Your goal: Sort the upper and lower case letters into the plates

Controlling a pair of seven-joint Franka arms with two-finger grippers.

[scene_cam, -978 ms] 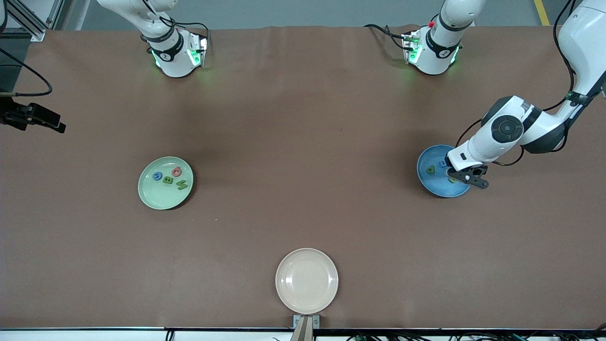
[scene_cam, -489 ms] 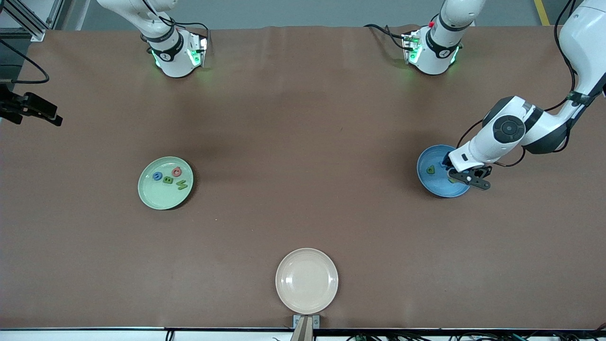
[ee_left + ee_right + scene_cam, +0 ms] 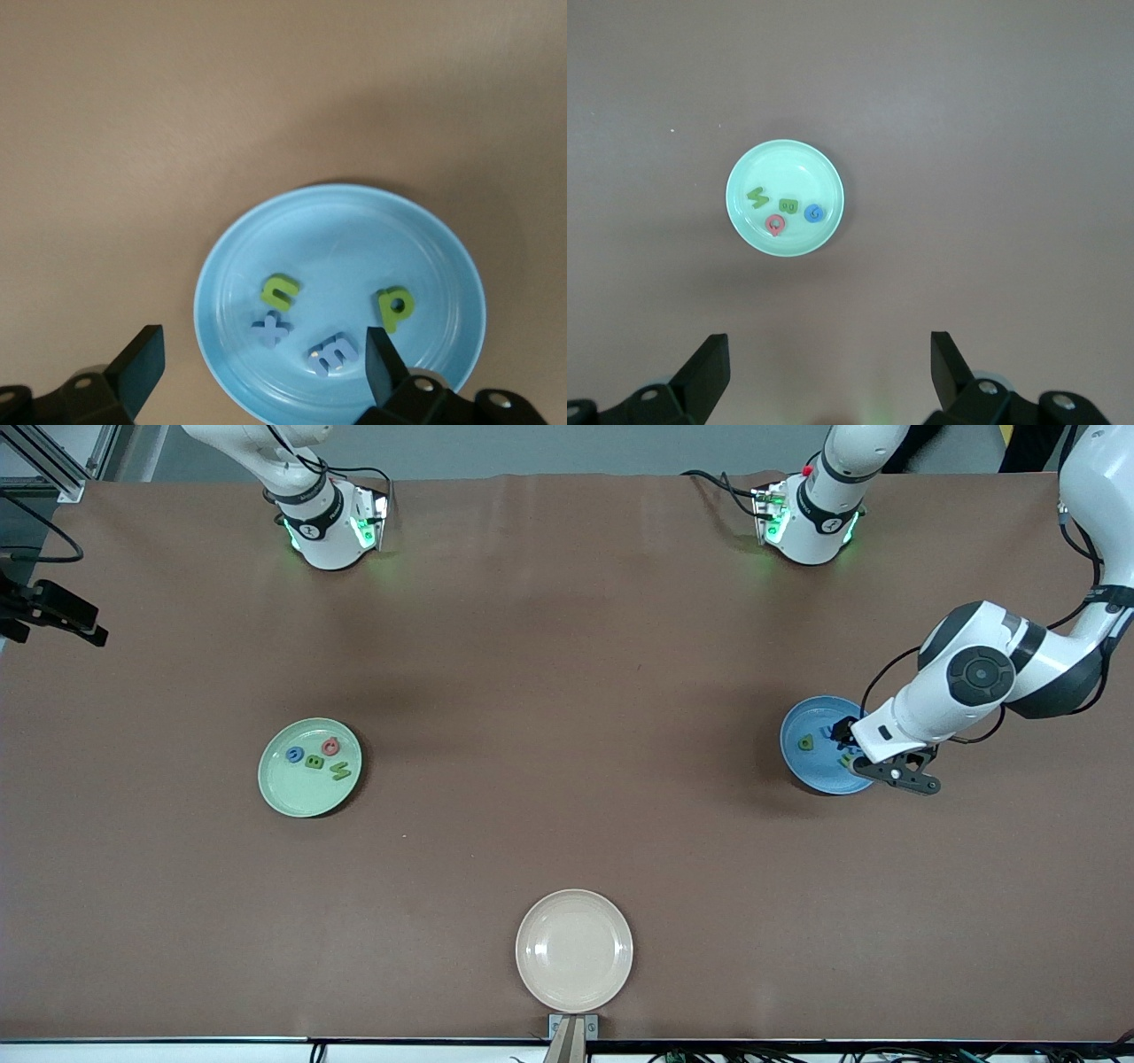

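The sky blue plate lies toward the left arm's end of the table. In it are a green n, a blue x, a blue m and a green p. My left gripper hangs open well above the plate, with nothing between its fingers. The pale green plate holds a green S, a green B, a red letter and a blue letter. My right gripper waits open, high above the table.
A cream-beige plate lies bare at the table's edge nearest the front camera. The two arm bases stand along the edge farthest from that camera. Brown tabletop stretches between the plates.
My left gripper has opened over the blue plate and drifted toward the left arm's end. The right hand has edged slightly away from the green plate.
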